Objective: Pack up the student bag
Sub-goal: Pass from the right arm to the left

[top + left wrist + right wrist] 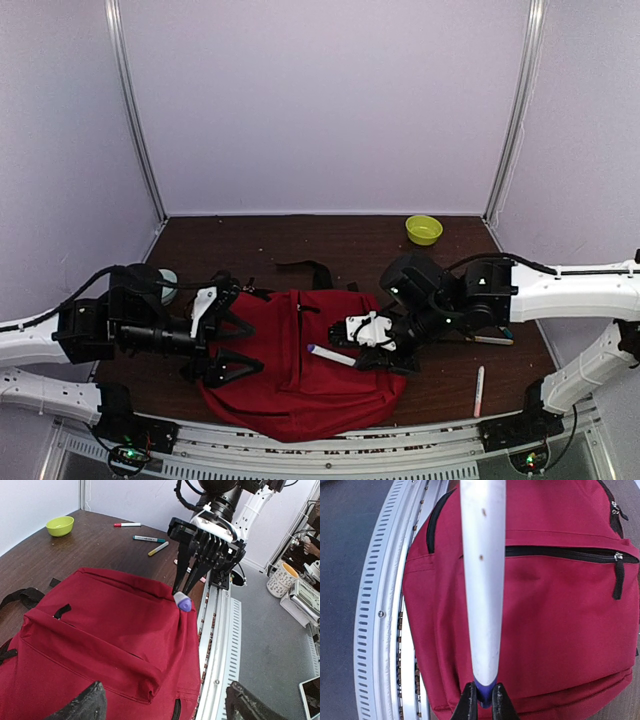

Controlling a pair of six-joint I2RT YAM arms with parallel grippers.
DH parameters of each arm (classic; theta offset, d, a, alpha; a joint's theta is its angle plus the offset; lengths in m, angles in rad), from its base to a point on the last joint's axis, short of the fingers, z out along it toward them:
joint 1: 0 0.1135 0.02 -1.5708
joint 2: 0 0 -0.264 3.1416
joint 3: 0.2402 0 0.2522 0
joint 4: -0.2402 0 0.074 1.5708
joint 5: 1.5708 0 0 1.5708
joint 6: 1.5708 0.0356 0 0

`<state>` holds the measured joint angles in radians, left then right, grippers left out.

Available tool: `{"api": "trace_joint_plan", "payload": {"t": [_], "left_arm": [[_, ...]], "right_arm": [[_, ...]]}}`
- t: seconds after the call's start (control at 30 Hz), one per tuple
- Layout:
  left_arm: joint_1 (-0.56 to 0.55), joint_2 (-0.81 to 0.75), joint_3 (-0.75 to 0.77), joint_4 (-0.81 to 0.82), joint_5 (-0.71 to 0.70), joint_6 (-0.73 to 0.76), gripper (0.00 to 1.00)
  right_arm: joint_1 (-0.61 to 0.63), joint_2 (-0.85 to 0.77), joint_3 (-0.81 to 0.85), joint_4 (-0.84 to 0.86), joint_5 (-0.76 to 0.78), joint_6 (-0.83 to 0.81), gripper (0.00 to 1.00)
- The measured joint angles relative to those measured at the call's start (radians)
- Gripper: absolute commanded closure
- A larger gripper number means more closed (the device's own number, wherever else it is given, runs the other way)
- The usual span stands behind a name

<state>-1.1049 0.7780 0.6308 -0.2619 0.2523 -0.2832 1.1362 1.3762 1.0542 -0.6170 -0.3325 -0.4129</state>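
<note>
The student bag [300, 390] lies flat in the middle of the table, a red backpack with its front pocket zipper [570, 554] closed. My right gripper [482, 702] is shut on the purple end of a white marker [482, 580]. The marker [330, 355] hangs just above the bag's front. In the left wrist view the same marker's purple tip [182, 601] points down at the bag's edge under the right gripper [181, 592]. My left gripper [250, 347] is open over the bag's left side, its fingertips [82, 705] wide apart with nothing between them.
A green bowl [423, 229] sits at the back right. Loose markers lie right of the bag, one [479, 390] near the front edge and one [490, 340] under the right arm. A black strap [310, 270] trails behind the bag. The metal rail [380, 615] runs along the table's near edge.
</note>
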Motion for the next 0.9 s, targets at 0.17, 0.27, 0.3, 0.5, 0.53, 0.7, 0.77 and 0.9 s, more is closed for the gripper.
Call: {"api": "trace_joint_plan", "payload": {"t": [0.17, 0.27, 0.3, 0.5, 0.53, 0.7, 0.77, 0.9], "left_arm": [[0.000, 0.013, 0.003, 0.000, 0.028, -0.003, 0.21], [0.000, 0.045, 0.016, 0.001, 0.043, -0.004, 0.25], [0.000, 0.063, 0.024, 0.004, 0.048, -0.005, 0.26], [-0.037, 0.203, 0.075, 0.043, 0.058, -0.004, 0.33], [-0.044, 0.224, 0.082, 0.051, 0.060, -0.004, 0.34], [-0.061, 0.283, 0.109, 0.087, 0.072, -0.002, 0.37], [-0.064, 0.291, 0.117, 0.096, 0.081, -0.002, 0.38], [-0.070, 0.308, 0.128, 0.108, 0.097, -0.003, 0.41]], "right_arm": [[0.024, 0.013, 0.002, -0.028, -0.012, -0.004, 1.00], [0.032, 0.017, 0.013, -0.039, -0.012, -0.003, 1.00], [0.036, 0.018, 0.020, -0.043, -0.014, -0.003, 1.00], [0.070, 0.023, 0.055, -0.048, -0.038, 0.002, 1.00], [0.072, 0.026, 0.059, -0.049, -0.040, 0.002, 1.00], [0.079, 0.049, 0.069, -0.061, -0.042, 0.010, 1.00], [0.080, 0.061, 0.074, -0.071, -0.042, 0.016, 1.00], [0.080, 0.084, 0.092, -0.087, -0.041, 0.021, 1.00]]}}
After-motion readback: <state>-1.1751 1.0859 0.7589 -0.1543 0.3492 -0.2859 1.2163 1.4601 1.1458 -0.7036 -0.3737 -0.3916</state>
